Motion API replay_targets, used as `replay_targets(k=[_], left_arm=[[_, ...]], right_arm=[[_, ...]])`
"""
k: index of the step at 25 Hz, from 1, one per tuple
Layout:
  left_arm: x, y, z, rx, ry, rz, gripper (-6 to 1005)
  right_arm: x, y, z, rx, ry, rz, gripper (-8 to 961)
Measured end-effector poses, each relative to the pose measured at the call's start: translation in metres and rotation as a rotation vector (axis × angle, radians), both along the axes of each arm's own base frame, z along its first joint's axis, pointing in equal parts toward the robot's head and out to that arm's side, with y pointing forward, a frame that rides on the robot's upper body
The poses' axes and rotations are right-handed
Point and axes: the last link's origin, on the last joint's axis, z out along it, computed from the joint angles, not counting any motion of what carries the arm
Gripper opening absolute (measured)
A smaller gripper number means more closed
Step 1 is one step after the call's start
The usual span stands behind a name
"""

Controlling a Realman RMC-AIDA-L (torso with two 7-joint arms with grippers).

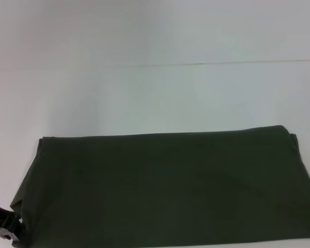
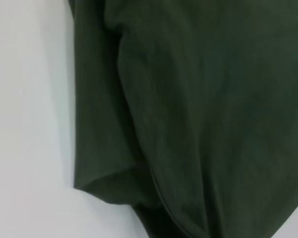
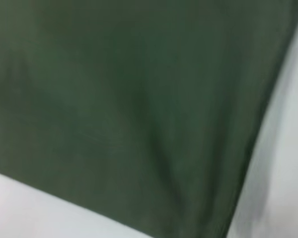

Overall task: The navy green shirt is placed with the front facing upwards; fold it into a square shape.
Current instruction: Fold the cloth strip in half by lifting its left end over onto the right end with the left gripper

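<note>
Nearest, the left gripper (image 1: 4, 226) showed only as a black part at the near left corner of the head view, against the edge of the navy green shirt (image 1: 165, 188); it was shut, apparently gripping cloth. The shirt lay folded into a wide plain band on the white table (image 1: 155, 93). The left wrist view showed layered folds (image 2: 139, 168) at one corner. The right wrist view showed only flat cloth (image 3: 129, 109); the right gripper appeared nowhere
</note>
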Motion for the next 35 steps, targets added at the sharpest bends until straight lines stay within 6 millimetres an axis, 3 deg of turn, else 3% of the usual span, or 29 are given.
replay_targets(k=[5, 8, 16, 22, 28, 35], left_arm=[[0.001, 0.001, 0.001, 0.005, 0.003, 0.006, 4], [0.001, 0.002, 0.002, 0.010, 0.003, 0.009, 4], [0.002, 0.006, 0.017, 0.077, 0.002, 0.037, 4], [0.003, 0.004, 0.019, 0.063, 0.007, 0.045, 73], [0.003, 0.005, 0.026, 0.090, 0.027, 0.053, 281], [-0.002, 0.018, 0.059, 0.330, -0.025, 0.044, 434]], right_arm=[[-0.004, 0.006, 0.015, 0.076, 0.056, 0.013, 539], [-0.011, 0.010, 0.021, 0.112, 0.138, 0.045, 775], [-0.024, 0.016, 0.020, 0.150, 0.264, 0.112, 799], [-0.026, 0.017, 0.021, 0.172, 0.304, 0.124, 808], [-0.025, 0.017, 0.023, 0.192, 0.331, 0.135, 808], [-0.041, 0.020, 0.021, 0.263, 0.549, 0.263, 808]])
